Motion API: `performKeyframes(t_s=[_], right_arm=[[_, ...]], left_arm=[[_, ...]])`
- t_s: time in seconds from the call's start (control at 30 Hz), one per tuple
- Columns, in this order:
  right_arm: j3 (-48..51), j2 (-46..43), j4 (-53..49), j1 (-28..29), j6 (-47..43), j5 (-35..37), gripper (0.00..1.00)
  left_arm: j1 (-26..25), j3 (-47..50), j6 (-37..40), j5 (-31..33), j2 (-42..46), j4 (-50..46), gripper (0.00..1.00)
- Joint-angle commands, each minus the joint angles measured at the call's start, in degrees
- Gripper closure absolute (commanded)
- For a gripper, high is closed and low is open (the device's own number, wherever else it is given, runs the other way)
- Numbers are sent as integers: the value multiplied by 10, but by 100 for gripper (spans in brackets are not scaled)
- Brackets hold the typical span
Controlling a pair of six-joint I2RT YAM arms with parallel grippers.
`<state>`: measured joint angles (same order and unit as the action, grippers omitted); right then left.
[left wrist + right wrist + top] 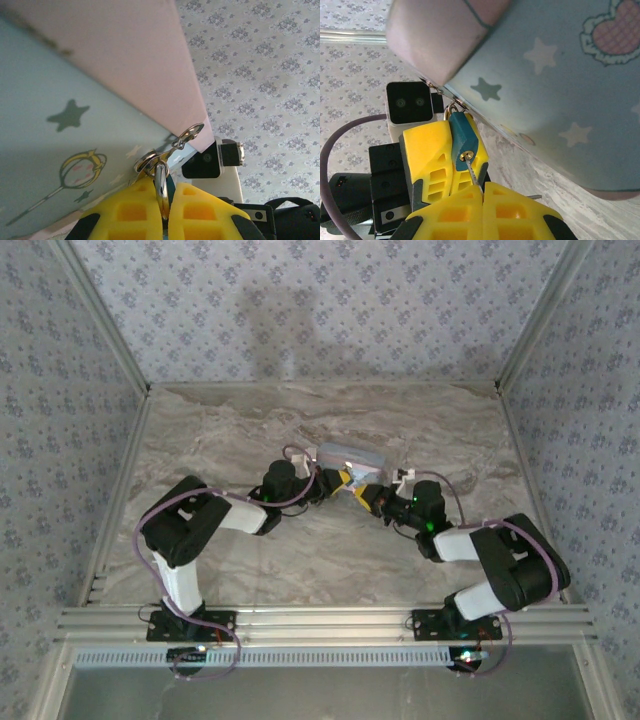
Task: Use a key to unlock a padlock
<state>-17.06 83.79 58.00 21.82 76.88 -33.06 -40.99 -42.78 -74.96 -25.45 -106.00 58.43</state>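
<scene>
Where the pale blue tin [545, 100] carries its hasp [189, 134], left gripper [165, 196] clamps the padlock [460, 134]: small, teal, keyhole end facing right gripper [481, 191]. Right gripper, just beside it, pinches the key [472, 174]; blade lies along the padlock's long axis, tip at the brass keyhole [465, 156]. Inserted or touching: cannot tell.

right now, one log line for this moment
left tool: shut on padlock | right tool: shut on key | key: tip at keyhole | padlock: hanging from tin
</scene>
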Motion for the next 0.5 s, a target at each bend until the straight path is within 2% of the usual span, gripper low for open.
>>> performKeyframes(t_s=[0.0, 0.3, 0.47], right_arm=[[-26, -14, -48, -7, -42, 17, 100], [-68, -99, -229, 4, -174, 36, 100], [-71, -109, -237, -5, -172, 27, 100]], left_arm=[[-19, -11, -2, -51, 3, 50, 100], [-20, -9, -1, -51, 7, 45, 100], [-21, -11, -2, -52, 4, 48, 100]])
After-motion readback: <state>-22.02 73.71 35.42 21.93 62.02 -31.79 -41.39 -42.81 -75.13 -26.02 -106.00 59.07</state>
